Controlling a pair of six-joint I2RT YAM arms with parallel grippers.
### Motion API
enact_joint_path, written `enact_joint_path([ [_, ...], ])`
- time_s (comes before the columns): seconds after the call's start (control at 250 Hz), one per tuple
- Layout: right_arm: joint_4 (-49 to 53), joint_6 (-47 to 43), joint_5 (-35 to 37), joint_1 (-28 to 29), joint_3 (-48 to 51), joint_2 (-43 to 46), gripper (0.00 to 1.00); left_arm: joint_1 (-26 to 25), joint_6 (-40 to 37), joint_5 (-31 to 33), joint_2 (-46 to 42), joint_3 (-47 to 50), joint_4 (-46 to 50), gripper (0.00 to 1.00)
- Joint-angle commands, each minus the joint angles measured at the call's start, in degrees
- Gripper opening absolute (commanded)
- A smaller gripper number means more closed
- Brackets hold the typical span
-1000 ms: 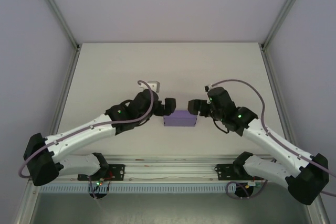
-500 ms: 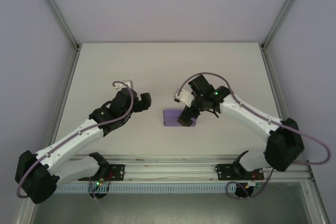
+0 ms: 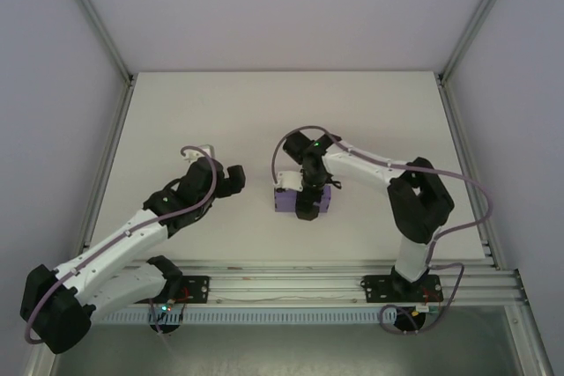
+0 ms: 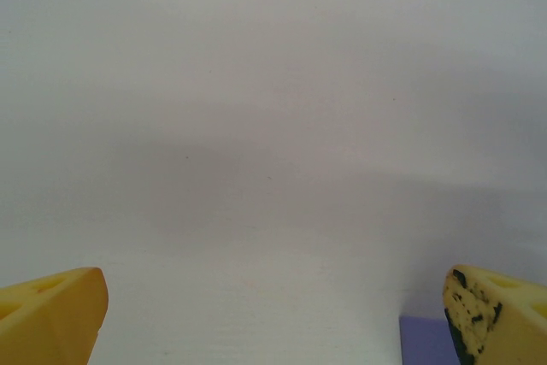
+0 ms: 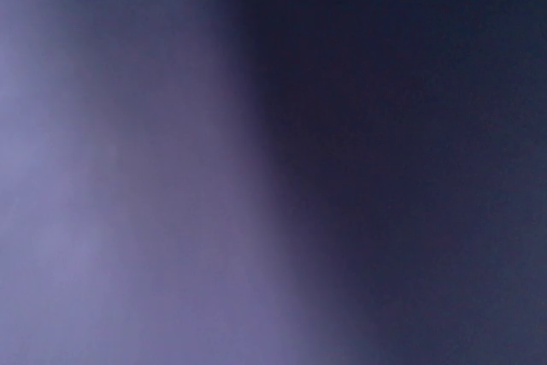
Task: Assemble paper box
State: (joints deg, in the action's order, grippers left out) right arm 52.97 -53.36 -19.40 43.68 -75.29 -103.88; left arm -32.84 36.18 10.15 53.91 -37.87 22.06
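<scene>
boxes: 1 purple paper box (image 3: 283, 202) | my left gripper (image 4: 273, 318): fingers apart above bare table (image 4: 273, 126) | my right gripper (image 3: 306, 207): on box, spread can't tell

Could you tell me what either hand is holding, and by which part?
Left hand is open and empty. Right hand is down at the box; a grip cannot be told.

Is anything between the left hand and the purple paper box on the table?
Nothing visible does. Bare table lies between the open left hand and the paper box. The right hand is over the middle of the box, not in the gap on its left side.
</scene>
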Motion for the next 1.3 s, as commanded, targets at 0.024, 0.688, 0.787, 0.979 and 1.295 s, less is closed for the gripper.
enact_joint_path([
  [0.024, -1.15, 1.12, 8.24, 1.1, -1.06, -0.13, 0.73, 0.79, 1.12, 1.95, -2.6, 0.77, 1.78, 1.0],
  [0.688, -34.65, 0.81, 39.74, 3.81, 10.96, 3.72, 0.53, 0.76, 4.59, 1.34, -10.49, 5.45, 2.88, 1.0],
  [0.787, -33.58, 1.46, 39.35, 5.54, 13.26, 4.37, 0.58, 0.75, 4.51, 1.23, -10.4, 5.59, 2.84, 1.0],
  [0.979, -29.16, 7.06, 39.67, 9.25, 15.82, 6.41, 0.86, 0.76, 3.78, 1.21, -10.49, 5.01, 3.08, 1.0],
  [1.295, -18.14, 12.7, 24.31, 11.16, 17.21, 16.05, 1.0, 0.78, 2.5, 1.59, -9.93, 4.21, 3.36, 1.0],
])
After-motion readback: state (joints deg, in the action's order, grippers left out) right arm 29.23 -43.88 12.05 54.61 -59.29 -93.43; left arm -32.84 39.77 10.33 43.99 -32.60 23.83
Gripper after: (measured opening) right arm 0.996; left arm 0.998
